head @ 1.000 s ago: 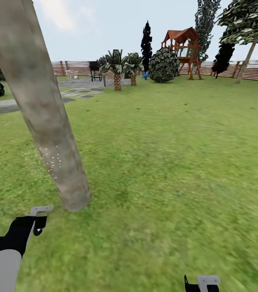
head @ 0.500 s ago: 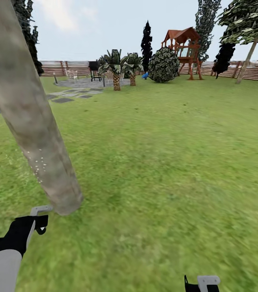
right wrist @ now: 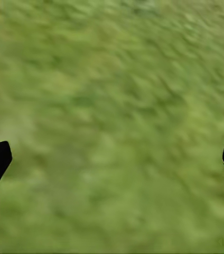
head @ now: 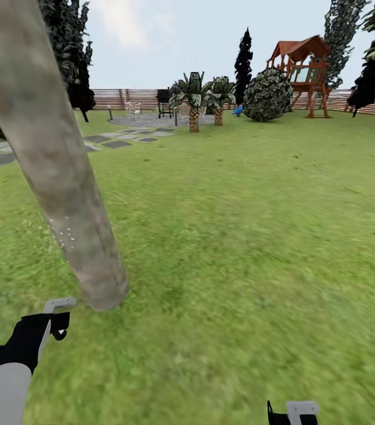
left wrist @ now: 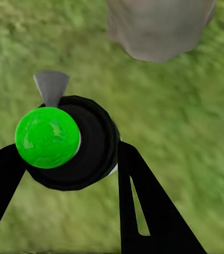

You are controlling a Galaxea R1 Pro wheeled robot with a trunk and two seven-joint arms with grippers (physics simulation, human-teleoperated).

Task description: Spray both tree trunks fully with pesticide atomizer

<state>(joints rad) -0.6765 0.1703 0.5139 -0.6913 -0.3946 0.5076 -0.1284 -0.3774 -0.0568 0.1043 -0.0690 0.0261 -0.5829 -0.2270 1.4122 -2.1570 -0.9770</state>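
A wide green lawn [head: 252, 236] runs out to a brown slat fence [head: 128, 97] at the far side, with a wooden play tower [head: 299, 68], palms and a paved patch in the distance. Near left, the thick pale tree trunk [head: 52, 159] leans up out of the grass, and a small scatter of white pesticide [head: 66, 233] specks sits low on its bark while most of the column looks bare. The left gripper [left wrist: 72, 174] is clamped around the pesticide atomizer [left wrist: 64, 140], its green-capped body black and its grey nozzle aimed near the trunk's base. The right gripper [right wrist: 112, 159] hangs spread apart over bare grass, holding nothing. The risk, as I judge it, is patchy coverage: a low aim wets only the foot, or the spray passes beside the trunk into the lawn.
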